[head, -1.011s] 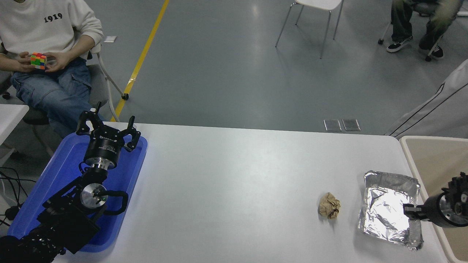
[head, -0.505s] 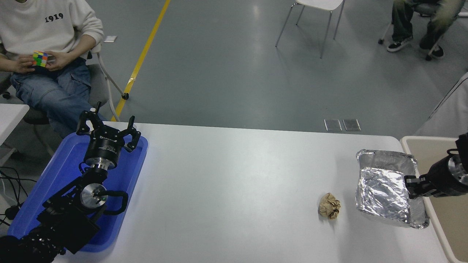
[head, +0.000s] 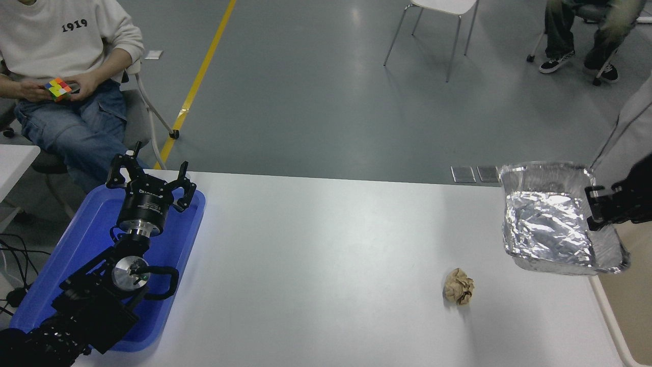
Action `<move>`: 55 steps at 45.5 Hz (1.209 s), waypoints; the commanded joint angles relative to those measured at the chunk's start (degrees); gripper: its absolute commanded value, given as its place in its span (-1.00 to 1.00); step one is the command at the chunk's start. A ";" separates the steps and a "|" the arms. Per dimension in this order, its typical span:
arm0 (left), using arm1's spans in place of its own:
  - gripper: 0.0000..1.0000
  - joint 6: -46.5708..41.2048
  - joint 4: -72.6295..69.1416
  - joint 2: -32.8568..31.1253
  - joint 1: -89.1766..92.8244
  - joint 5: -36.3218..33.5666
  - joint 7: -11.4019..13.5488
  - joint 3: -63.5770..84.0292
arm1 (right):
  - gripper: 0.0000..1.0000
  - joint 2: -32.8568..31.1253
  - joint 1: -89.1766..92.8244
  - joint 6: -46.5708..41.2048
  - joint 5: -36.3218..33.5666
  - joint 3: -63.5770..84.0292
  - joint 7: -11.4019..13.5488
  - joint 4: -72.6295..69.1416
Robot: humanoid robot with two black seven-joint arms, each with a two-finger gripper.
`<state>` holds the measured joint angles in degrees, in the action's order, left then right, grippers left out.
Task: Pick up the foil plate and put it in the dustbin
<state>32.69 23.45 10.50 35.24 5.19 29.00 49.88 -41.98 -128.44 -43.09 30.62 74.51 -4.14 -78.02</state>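
Note:
The shiny crinkled foil plate (head: 550,224) hangs in the air above the table's right end, tilted, its right rim held by my right gripper (head: 597,209), which is shut on it and comes in from the right edge. The beige dustbin (head: 626,300) shows only as a strip at the right edge, below and right of the plate; most of it is out of the picture or behind the plate. My left gripper (head: 150,181) is open and parked over the blue tray at the lower left.
A crumpled brown paper ball (head: 458,293) lies on the white table (head: 326,255) left of the plate. A blue flat tray (head: 86,239) sits at the left end. A person (head: 61,76) with a colour cube sits beyond the table's far left; another sits at the upper right.
My right gripper has lifted the foil plate off the table and carried it up and to the right, toward the dustbin. The left arm has not moved.

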 commanded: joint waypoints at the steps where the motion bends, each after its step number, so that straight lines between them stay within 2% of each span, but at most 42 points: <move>1: 1.00 0.01 0.01 0.05 0.00 0.00 0.00 0.05 | -1.00 1.37 -10.08 -1.91 -0.91 3.71 0.01 -0.38; 33: 1.00 0.10 0.01 0.04 0.00 0.00 0.00 0.05 | -1.00 1.20 -13.07 -1.91 -0.91 8.46 0.18 0.50; 44: 1.00 0.09 0.01 0.04 0.00 0.00 0.00 0.05 | -1.00 -3.98 -10.09 -1.91 -0.65 13.47 0.36 5.95; 55: 1.00 0.01 0.01 0.05 0.00 0.00 0.00 -0.04 | -1.00 -8.99 1.86 -1.91 -0.91 15.32 0.45 15.52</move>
<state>32.75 23.47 10.50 35.25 5.19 29.01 49.90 -46.53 -135.68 -45.00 29.97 87.73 -3.79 -70.36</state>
